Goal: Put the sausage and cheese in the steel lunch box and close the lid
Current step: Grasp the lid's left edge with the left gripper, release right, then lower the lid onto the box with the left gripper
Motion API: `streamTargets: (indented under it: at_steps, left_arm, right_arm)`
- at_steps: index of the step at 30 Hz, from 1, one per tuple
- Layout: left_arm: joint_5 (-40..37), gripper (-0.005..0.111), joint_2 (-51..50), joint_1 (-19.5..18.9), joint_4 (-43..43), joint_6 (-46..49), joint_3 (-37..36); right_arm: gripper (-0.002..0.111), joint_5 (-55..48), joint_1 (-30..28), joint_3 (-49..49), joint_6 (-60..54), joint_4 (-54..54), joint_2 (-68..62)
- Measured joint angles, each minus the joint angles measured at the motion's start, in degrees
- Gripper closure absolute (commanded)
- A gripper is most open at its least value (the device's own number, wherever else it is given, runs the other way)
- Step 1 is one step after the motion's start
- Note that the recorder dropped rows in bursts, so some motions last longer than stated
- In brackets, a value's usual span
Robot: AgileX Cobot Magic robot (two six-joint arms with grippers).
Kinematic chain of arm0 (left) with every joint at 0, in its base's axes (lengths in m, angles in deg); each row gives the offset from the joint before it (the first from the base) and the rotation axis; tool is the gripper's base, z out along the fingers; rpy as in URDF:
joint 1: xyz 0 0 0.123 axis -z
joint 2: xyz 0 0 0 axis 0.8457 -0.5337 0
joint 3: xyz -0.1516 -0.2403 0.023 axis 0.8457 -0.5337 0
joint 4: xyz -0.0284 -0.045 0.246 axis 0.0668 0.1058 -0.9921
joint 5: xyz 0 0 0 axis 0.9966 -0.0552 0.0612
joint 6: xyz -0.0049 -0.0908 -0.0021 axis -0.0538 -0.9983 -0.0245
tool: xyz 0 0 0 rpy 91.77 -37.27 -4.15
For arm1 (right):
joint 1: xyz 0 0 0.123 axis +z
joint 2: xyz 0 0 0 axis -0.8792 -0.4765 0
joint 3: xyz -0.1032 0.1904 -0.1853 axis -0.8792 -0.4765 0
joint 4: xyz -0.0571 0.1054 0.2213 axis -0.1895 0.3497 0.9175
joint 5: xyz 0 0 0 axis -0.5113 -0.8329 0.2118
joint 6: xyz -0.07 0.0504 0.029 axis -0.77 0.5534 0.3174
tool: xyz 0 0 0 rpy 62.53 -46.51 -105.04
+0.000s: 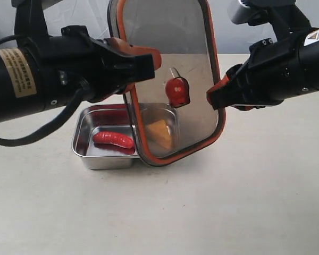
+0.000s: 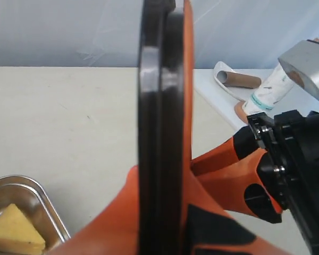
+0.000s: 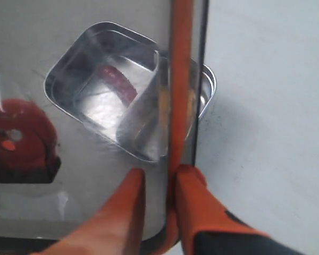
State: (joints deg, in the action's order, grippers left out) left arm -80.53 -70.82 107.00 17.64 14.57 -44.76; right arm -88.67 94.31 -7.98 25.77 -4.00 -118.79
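The dark see-through lid (image 1: 165,48) hangs upright above the table, its orange rim seal facing the right arm. My left gripper (image 1: 143,59) is shut on its left edge, which shows edge-on as the lid (image 2: 159,122). At the other side my right gripper (image 1: 215,96) is opening around the lid's rim (image 3: 181,79), one finger on each face. The orange-red valve (image 1: 177,91) sits mid-pane. Below stands the steel lunch box (image 1: 84,153), with the red sausage (image 1: 113,139) in its left compartment. The cheese (image 1: 158,134) lies in the right one, seen through the lid.
A white tray (image 2: 223,85) with a cardboard tube and a squeeze tube lies beyond the right arm in the left wrist view. The beige tabletop (image 1: 228,202) spreads in front of the box. The lid's lower corner hangs just over the box's near edge.
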Motion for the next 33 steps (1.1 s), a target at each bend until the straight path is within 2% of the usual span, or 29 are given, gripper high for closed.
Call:
streamTargets:
  at_steps: [1, 6, 9, 15, 22, 28, 30, 33]
  left_arm:
    - [-1.38, 0.106, 0.00, 0.00, -1.68, 0.00, 0.48]
    - [-8.39, 0.106, -0.34, 0.00, -9.93, -0.10, 3.19]
    - [-14.51, 0.106, -0.34, -0.13, -15.23, 0.36, 4.40]
    - [-16.23, 0.106, -0.34, -0.13, -19.72, 0.57, 4.64]
    - [-24.79, 0.106, -0.34, -0.13, -34.43, 1.08, 7.32]
    - [-29.02, 0.106, -2.26, -0.13, -39.99, 12.62, 8.38]
    - [-31.85, 0.107, -5.76, -0.13, -40.61, 21.14, 8.38]
    - [-36.88, 0.107, -10.81, -0.13, -42.78, 26.26, 8.38]
  right_arm:
    - [0.059, -0.23, 0.11, 0.00, -0.11, 0.60, 0.00]
    - [0.058, -0.05, 0.61, 0.00, 0.41, 0.85, 1.05]
    - [0.058, 3.39, 0.08, 0.00, 7.21, -8.16, 2.80]
    - [0.058, 4.09, 0.08, 0.00, 18.80, -20.34, 3.91]
    - [0.058, 3.99, 0.08, 0.00, 23.69, -24.30, 4.98]
    - [0.058, 3.99, 0.08, 0.00, 23.95, -24.56, 5.24]
    - [0.058, 3.86, 0.08, 0.00, 24.08, -24.56, 5.24]
    - [0.058, 3.03, 0.08, 0.00, 24.23, -24.56, 5.24]
